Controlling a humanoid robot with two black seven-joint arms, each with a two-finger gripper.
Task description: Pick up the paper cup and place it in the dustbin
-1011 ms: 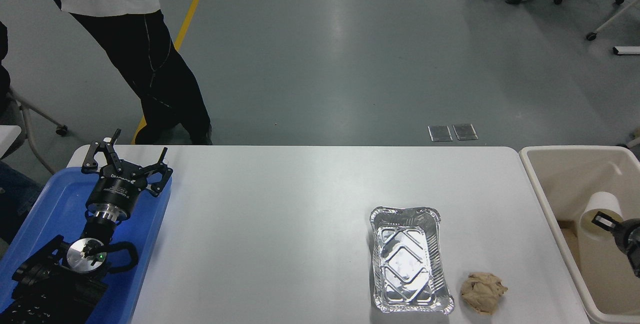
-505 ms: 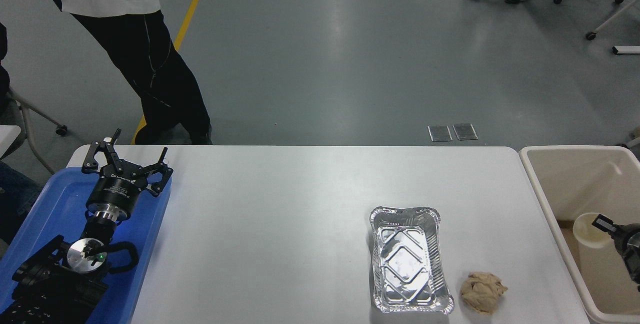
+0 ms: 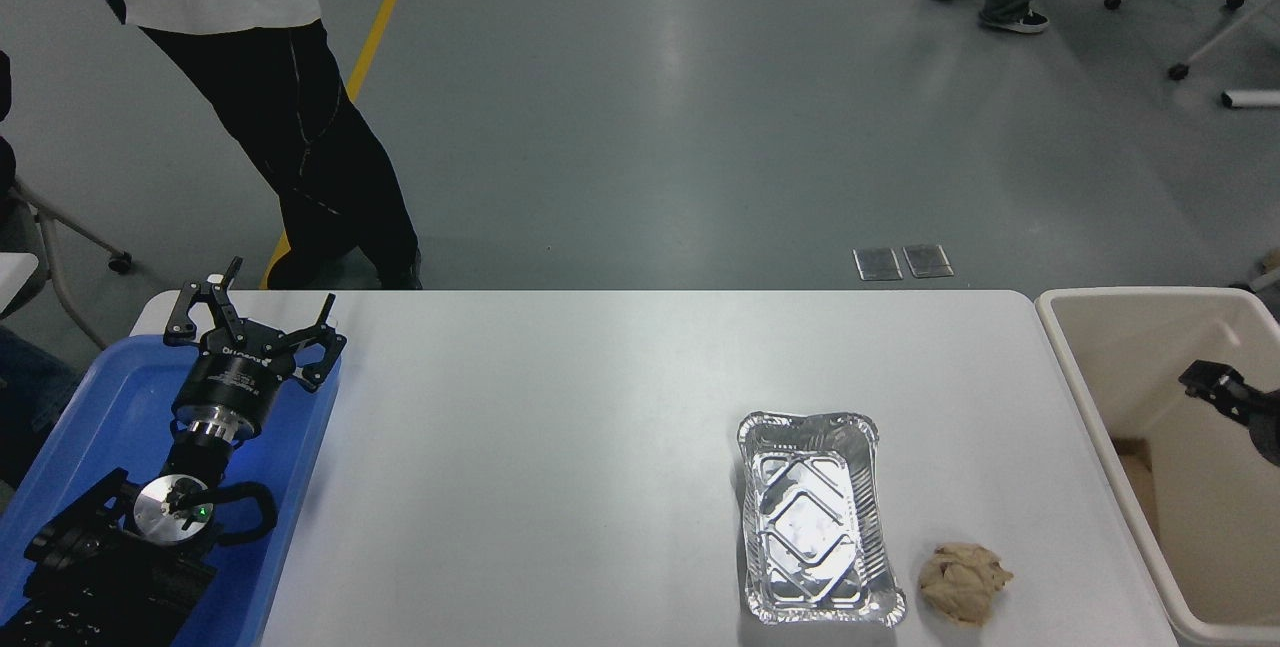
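The cream dustbin (image 3: 1140, 294) stands off the table's right end, its deep inside partly in view. No paper cup shows in the head view; it is hidden or out of view. My right gripper (image 3: 1215, 389) reaches in from the right edge over the dustbin's opening, with only its black tip showing and nothing seen in it. My left gripper (image 3: 262, 315) is parked open over the blue tray at the lower left.
A silver foil tray (image 3: 815, 517) and a crumpled tan paper wad (image 3: 963, 582) lie on the table's right front. The blue tray (image 3: 100, 397) sits at the left edge. A person (image 3: 300, 127) stands beyond the far left corner.
The paper cup sank lower into the dustbin, then vanished from view. My right gripper rose and now hangs higher over the bin without it. The left arm stayed still.
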